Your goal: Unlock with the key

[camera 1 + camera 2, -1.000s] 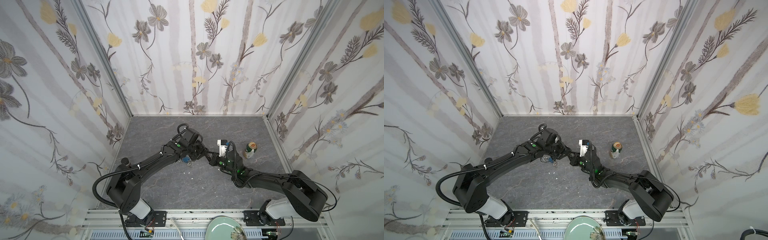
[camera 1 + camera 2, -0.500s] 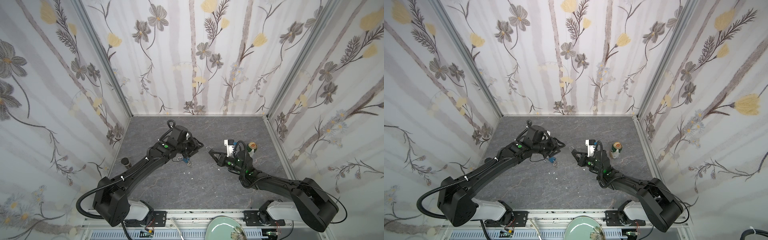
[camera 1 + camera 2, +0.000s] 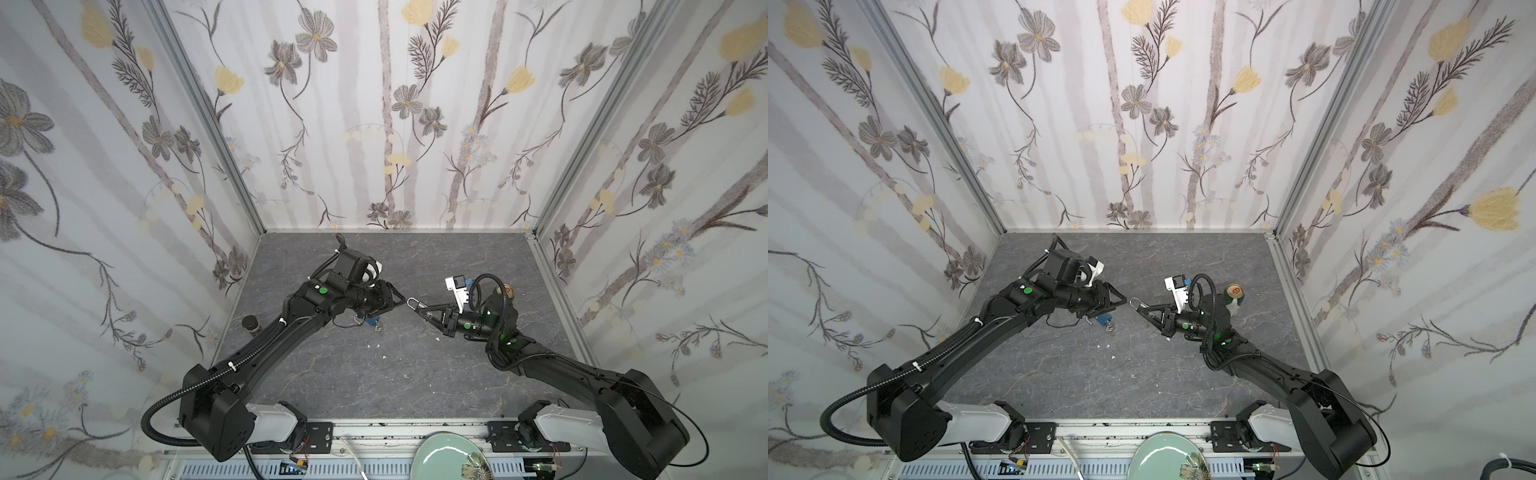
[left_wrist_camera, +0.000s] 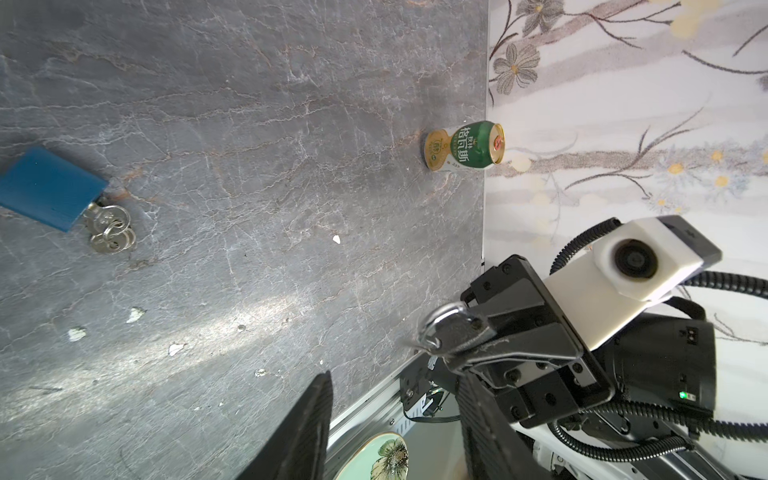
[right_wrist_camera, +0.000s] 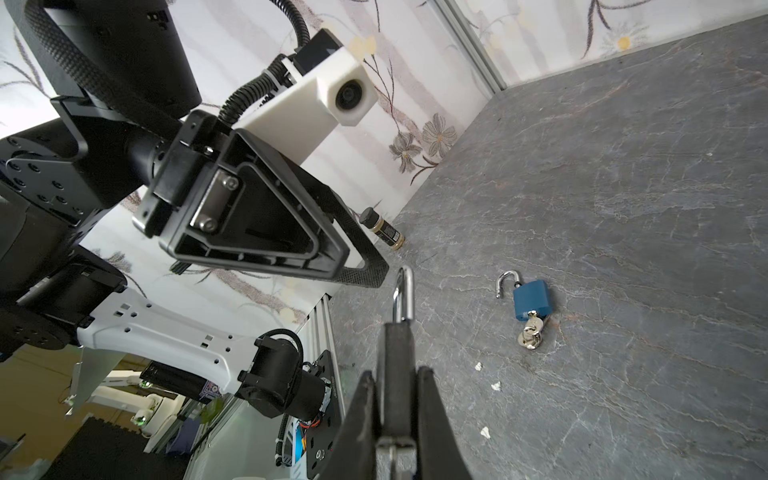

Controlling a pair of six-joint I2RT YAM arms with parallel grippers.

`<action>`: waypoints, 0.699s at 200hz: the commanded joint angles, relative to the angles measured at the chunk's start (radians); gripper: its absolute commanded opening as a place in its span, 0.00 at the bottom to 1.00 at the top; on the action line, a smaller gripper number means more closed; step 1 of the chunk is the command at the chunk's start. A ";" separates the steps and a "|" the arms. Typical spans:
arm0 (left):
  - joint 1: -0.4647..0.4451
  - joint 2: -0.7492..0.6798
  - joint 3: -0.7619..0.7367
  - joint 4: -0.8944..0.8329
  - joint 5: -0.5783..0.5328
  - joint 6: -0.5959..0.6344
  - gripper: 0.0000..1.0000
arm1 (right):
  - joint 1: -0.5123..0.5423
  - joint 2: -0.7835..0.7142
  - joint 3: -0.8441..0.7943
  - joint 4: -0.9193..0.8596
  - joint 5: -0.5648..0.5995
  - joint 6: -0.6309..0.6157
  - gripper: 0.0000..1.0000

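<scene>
A blue padlock (image 5: 532, 305) lies on the grey table, its silver shackle swung open. A bunch of silver keys (image 5: 528, 336) sticks in its bottom. Both top views show it under my left wrist (image 3: 372, 320) (image 3: 1102, 320). My right gripper (image 3: 420, 309) is shut on a black padlock (image 4: 455, 328), whose silver shackle (image 5: 405, 293) points at the left gripper. My left gripper (image 3: 398, 297) hovers open and empty just left of that shackle. The left wrist view shows its fingers (image 4: 309, 428) spread wide.
A green and gold can (image 3: 509, 291) stands behind the right wrist near the right wall. A small dark-capped bottle (image 3: 250, 324) stands by the left wall. White crumbs (image 3: 376, 345) dot the table's middle. A green plate (image 3: 446, 457) sits beyond the front rail.
The two grippers, together at the middle a second ago, have drawn apart. My left gripper opened and pulled back left; my right arm moved right with the black padlock.
</scene>
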 commanded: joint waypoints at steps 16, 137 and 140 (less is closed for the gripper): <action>-0.008 0.009 0.028 0.008 0.035 0.050 0.52 | 0.000 -0.015 0.010 0.014 -0.067 -0.026 0.00; -0.046 0.080 0.090 -0.073 0.011 0.099 0.39 | 0.009 -0.056 0.004 0.032 -0.143 -0.033 0.00; -0.046 0.081 0.089 -0.072 0.009 0.098 0.39 | 0.010 -0.059 0.002 0.032 -0.144 -0.033 0.00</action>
